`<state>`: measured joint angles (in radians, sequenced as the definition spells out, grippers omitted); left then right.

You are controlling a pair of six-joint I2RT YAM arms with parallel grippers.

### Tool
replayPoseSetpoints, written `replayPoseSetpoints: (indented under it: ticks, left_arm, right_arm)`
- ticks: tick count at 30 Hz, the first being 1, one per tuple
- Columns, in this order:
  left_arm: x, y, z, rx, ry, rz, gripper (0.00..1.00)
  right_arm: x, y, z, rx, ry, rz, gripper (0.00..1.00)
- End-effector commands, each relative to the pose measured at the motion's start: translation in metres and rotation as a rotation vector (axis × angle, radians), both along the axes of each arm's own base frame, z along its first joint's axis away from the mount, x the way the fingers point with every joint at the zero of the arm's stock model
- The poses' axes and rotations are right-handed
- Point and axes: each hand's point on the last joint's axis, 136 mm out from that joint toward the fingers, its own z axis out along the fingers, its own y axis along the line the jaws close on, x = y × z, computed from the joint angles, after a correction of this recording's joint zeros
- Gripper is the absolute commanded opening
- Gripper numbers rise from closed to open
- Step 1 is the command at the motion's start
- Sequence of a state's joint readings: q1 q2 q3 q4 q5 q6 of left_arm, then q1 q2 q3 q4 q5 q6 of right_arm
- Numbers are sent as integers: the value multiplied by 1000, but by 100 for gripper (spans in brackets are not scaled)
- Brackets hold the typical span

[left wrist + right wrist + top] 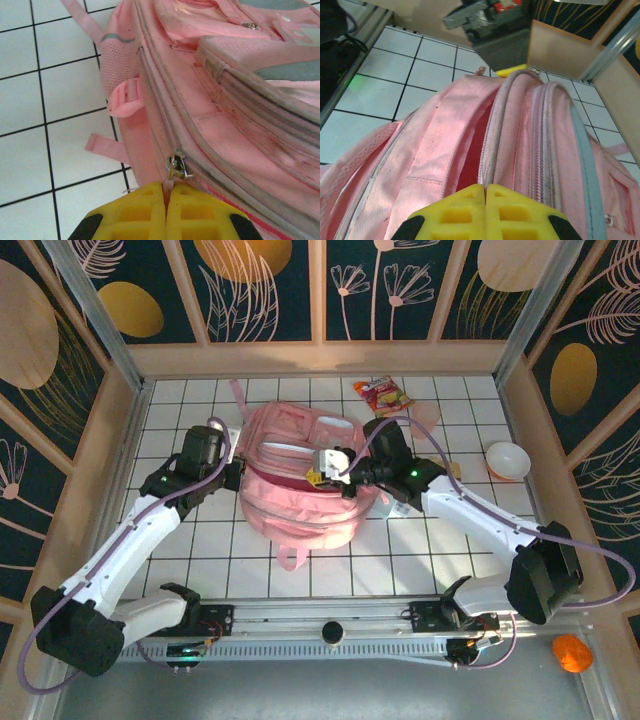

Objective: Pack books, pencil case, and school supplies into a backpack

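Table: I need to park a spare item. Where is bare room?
Bare tiles: the far left corner beside the backpack, and the strip between the backpack and the near rail. Crowded: far right, around the snack packet and bowl.

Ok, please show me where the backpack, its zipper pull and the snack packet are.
backpack (300, 515), top external view, on the pink fabric of its near side.
zipper pull (178, 165), left wrist view, on its metal tab.
snack packet (385, 397), top external view, on the middle of the packet.
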<state>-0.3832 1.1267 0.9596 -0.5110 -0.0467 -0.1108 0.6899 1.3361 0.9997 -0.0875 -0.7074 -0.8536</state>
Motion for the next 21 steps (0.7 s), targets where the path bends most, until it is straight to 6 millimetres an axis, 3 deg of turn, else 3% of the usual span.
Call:
replayPoseSetpoints:
  ticks: [1,10,13,15,18,21]
  left_arm:
    - [38,24,10,24,-112,109,0]
    - [57,25,-21,57,-79,89,1]
    - [66,36,-22,70,-93,122,17]
    - [72,38,-18,60,-106,138,20]
    - [74,31,-8,48,-124,95,37]
    - [72,19,29,25,-206,5,47]
  right_arm:
    - [-41,-14,25,70,-24,179,0]
    - [-51,-25,35,114,-27,220,0]
    - [-52,-25,36,119,-29,229,0]
    - [-49,-25,36,121,-29,220,0]
    - [-39,-23,32,117,-32,186,0]
    - [-28,-19,29,106,-16,150,0]
